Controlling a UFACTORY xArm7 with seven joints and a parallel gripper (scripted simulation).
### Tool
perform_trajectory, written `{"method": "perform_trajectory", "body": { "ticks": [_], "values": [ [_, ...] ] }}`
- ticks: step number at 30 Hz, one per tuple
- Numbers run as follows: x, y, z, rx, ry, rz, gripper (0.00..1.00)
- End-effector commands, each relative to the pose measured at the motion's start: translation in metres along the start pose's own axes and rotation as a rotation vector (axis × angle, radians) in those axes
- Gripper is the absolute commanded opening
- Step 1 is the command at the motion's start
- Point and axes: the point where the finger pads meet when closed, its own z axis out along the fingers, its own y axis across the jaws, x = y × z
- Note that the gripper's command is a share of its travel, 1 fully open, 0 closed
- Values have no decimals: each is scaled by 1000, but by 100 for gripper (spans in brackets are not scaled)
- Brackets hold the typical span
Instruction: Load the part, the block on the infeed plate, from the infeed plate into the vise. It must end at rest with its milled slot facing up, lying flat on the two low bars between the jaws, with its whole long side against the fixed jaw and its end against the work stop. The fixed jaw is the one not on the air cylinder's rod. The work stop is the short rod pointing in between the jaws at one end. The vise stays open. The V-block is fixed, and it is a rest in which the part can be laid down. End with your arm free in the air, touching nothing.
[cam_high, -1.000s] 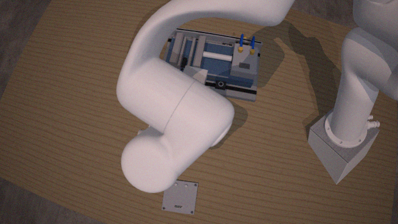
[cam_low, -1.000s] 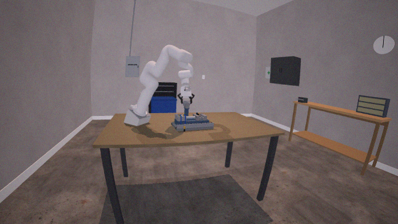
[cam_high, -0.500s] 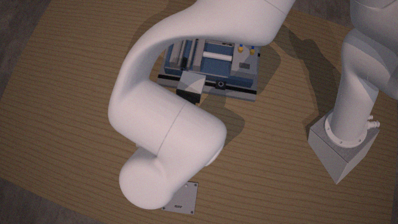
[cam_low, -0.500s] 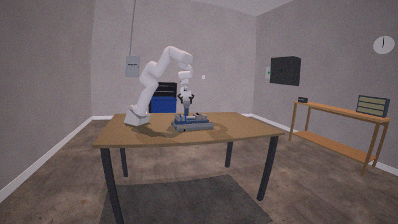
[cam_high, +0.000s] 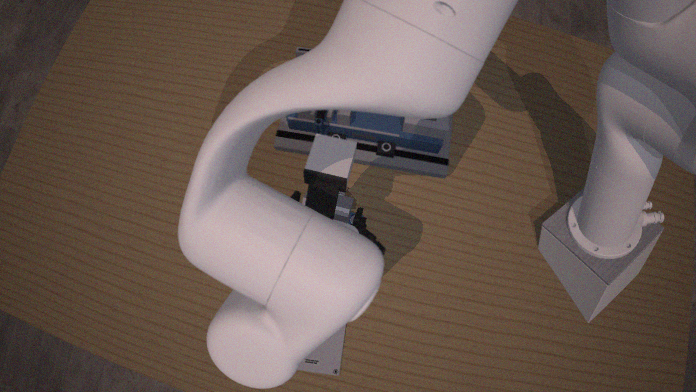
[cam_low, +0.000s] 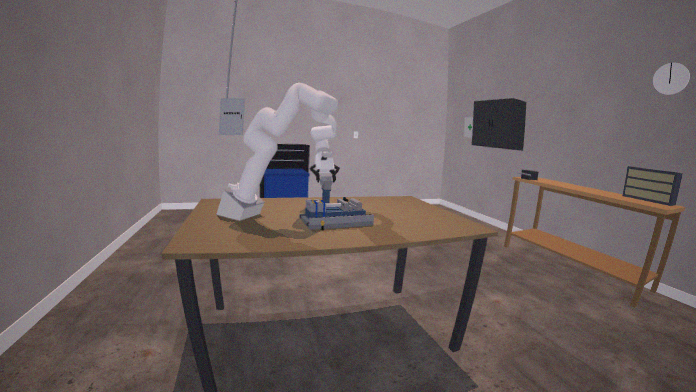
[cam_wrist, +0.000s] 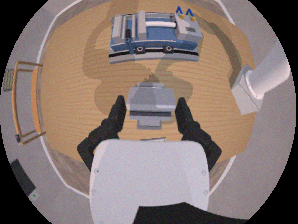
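The part (cam_wrist: 151, 99), a grey block, sits between my fingertips at the V-block (cam_wrist: 149, 125) (cam_low: 326, 195), which stands on a blue post. A dark line crosses the part near its lower edge in the wrist view; whether this is the milled slot is unclear. My gripper (cam_high: 330, 207) (cam_low: 325, 174) (cam_wrist: 151, 103) is open, one finger beside each end of the part, with slim gaps. The vise (cam_high: 421, 143) (cam_low: 345, 220) (cam_wrist: 157, 46) stands open behind, its fixed jaw (cam_wrist: 118, 29) apart from the rod-side jaw (cam_wrist: 141, 25). The infeed plate (cam_high: 325, 350) shows no part on its visible corner.
The arm hides much of the vise and infeed plate in the top view. Blue and yellow air fittings (cam_wrist: 184, 13) rise from the cylinder end of the vise. The robot's base block (cam_high: 575, 265) (cam_low: 239, 207) (cam_wrist: 245, 95) stands on the table (cam_high: 475, 300) to the side.
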Motion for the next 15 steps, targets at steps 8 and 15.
{"method": "perform_trajectory", "body": {
  "ticks": [8, 15],
  "values": [
    [-1, -1, -2, 2, 65, 1, 89],
    [-1, -1, -2, 2, 84, 1, 89]
  ]
}}
